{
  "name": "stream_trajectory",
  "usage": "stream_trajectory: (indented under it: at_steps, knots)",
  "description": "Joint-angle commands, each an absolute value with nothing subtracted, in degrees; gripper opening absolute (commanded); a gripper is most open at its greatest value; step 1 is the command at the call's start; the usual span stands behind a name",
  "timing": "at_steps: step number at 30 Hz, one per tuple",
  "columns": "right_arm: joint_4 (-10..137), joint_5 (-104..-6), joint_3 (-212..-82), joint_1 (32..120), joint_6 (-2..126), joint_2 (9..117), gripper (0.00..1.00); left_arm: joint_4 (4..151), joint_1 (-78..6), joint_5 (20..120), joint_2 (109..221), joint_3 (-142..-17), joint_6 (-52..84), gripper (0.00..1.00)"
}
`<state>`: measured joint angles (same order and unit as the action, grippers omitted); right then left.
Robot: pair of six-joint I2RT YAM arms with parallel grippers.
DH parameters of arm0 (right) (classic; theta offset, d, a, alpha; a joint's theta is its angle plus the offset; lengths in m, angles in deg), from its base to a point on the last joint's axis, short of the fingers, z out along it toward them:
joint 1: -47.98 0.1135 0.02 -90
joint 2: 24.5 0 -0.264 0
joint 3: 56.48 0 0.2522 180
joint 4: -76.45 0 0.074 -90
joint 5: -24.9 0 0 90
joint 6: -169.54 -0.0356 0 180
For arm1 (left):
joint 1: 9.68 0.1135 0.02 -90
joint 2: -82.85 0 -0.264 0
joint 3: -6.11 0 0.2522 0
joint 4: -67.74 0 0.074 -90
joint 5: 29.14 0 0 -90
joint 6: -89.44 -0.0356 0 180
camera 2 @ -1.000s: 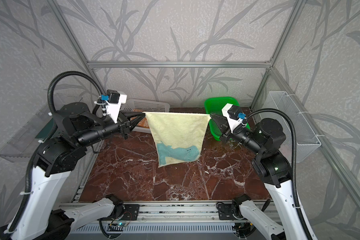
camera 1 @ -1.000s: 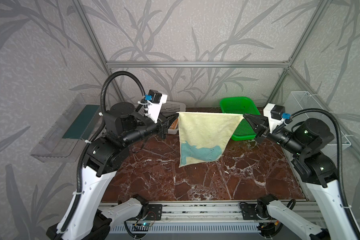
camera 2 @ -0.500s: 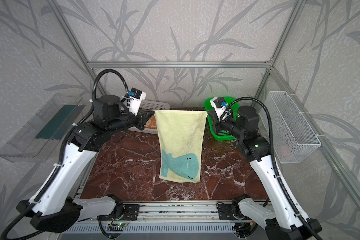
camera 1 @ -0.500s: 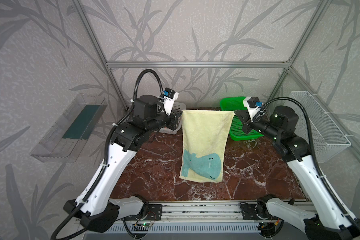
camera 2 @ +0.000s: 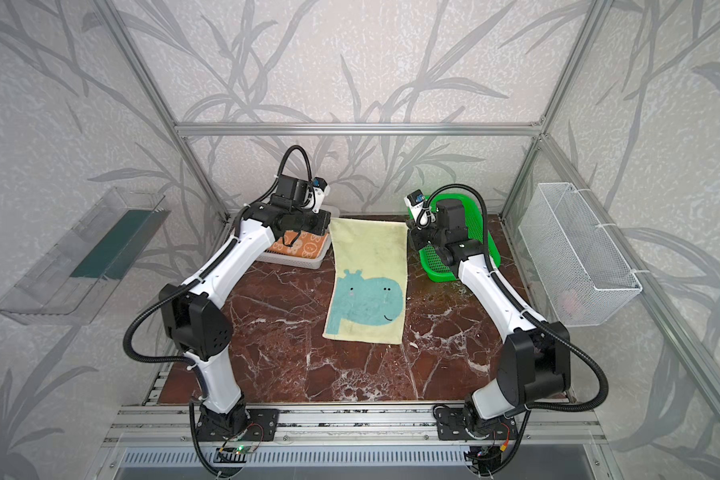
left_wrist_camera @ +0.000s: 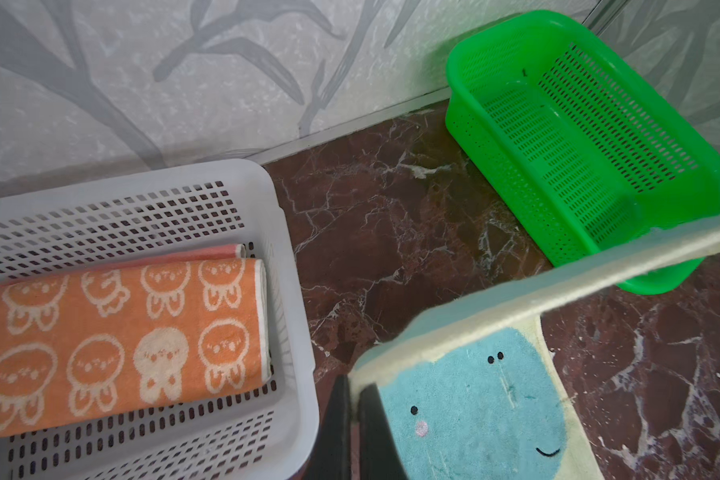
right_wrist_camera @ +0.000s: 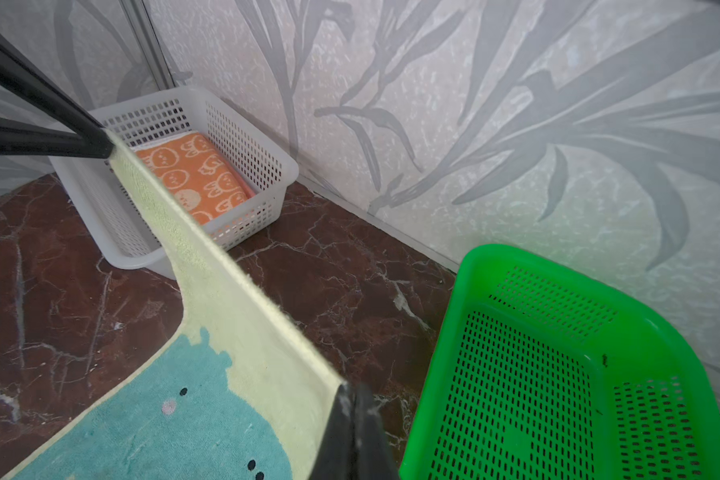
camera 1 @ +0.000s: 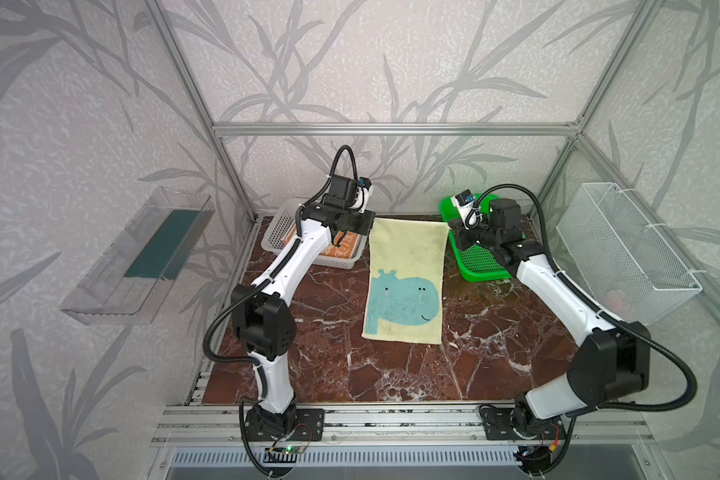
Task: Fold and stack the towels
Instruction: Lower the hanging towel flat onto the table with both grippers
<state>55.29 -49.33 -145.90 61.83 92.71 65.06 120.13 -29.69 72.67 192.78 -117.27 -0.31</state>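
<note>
Pale yellow terry, the yellow towel (camera 1: 406,266) lies long-ways on the marble bench (camera 1: 316,316), from the back wall to the front (the blue hippo's ears point toward the wall). Its far edge hangs raised: the left claw (camera 1: 370,223) and the right claw (camera 1: 450,227) are each clamped on one far corner. Beside this towel a white perforated basket (camera 1: 278,227) holds a folded orange towel (left_wrist_camera: 113,332) over a pink towel (left_wrist_camera: 221,250). A green basket (camera 1: 481,266) stands on the towel's opposite side.

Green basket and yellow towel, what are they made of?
The green basket looks like shiny molded plastic: it has a smooth rim and neat rows of slots. The yellow towel seems to be soft terry cloth, probably cotton: it has a fuzzy surface and a fluffy edge, and it drapes limply.
</note>
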Motion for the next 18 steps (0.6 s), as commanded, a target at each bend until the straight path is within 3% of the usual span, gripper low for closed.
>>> stream_trajectory:
  at_steps: [1,10,18]
  knots:
    - [60.41,-50.49,-145.59,61.36,92.62,67.10,0.00,120.00,-29.37,71.96,194.87,-120.23,-3.06,0.00]
    - [61.24,-50.61,-144.07,61.08,92.86,71.25,0.00,114.94,-29.45,71.55,195.84,-114.04,-5.30,0.00]
    - [60.92,-47.61,-138.58,60.75,93.42,67.60,0.00,113.45,-29.89,71.59,193.18,-108.68,-5.67,0.00]
